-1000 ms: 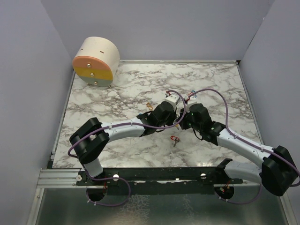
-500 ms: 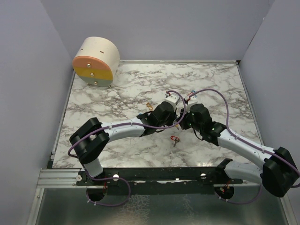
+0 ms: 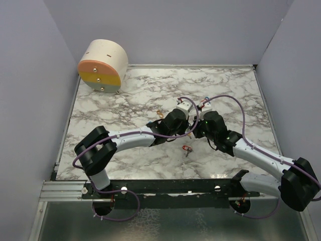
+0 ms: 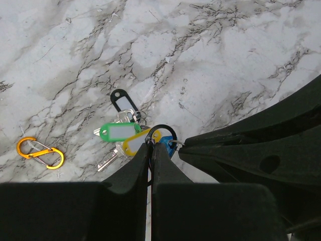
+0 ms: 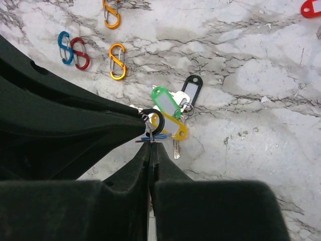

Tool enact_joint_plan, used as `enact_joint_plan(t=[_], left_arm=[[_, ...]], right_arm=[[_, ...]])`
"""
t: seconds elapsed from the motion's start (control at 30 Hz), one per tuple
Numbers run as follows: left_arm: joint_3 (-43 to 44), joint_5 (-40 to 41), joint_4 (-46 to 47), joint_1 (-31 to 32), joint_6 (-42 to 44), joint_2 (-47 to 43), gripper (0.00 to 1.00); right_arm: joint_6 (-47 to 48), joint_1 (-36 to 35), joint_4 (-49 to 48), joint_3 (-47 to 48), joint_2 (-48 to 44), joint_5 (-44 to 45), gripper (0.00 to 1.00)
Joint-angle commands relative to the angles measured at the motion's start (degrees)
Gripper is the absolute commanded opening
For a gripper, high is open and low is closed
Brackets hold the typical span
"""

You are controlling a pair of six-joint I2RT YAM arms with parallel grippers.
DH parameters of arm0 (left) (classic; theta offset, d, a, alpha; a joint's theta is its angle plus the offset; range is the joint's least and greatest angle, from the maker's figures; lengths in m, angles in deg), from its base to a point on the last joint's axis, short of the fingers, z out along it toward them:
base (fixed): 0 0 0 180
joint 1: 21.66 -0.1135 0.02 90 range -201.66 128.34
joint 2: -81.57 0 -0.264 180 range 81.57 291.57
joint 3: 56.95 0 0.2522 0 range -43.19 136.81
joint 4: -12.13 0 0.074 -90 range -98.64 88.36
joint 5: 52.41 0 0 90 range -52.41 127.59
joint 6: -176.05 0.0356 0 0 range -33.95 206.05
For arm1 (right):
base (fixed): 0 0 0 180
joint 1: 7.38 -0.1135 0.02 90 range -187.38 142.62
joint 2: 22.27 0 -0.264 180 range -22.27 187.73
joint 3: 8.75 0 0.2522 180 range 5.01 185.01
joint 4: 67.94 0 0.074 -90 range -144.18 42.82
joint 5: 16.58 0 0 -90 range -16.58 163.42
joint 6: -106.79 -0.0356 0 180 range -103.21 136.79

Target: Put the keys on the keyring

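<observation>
At the middle of the marble table (image 3: 125,95), the left gripper (image 4: 150,146) has its fingers pressed together on the rim of a black ring (image 4: 162,126). The right gripper (image 5: 150,143), entering from the right of the left wrist view, is pinched tight on the blue-tagged key (image 4: 165,149) just beside that ring. The other keys (image 4: 120,131), tagged green, yellow and black, fan out to the upper left of the ring, while a red-tagged key (image 3: 187,149) lies apart, below both grippers in the top view.
</observation>
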Motion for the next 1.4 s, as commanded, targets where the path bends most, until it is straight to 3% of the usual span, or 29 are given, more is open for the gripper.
enact_joint_plan(t=[0.0,0.8,0.97,1.23,1.37], left_arm=[[0.2,-1.0,0.5,0.5,0.2,-0.4,0.00],[-1.4,-2.3,0.8,0.6,0.6,-1.8,0.01],[-1.9,-1.8,0.8,0.6,0.5,-2.5,0.16],[-2.4,0.3,0.0,0.6,0.4,-3.2,0.51],[-3.1,2.3,-0.3,0.6,0.1,-4.3,0.61]], right_arm=[[0.0,-0.4,-0.9,0.1,-1.2,2.4,0.01],[-0.9,-0.3,0.8,0.1,-2.7,7.1,0.01],[-1.1,-0.4,1.3,0.1,-3.2,7.9,0.01],[-1.5,-0.4,2.4,0.4,-3.7,9.4,0.01],[-1.8,-0.4,2.8,0.5,-3.7,10.1,0.01]])
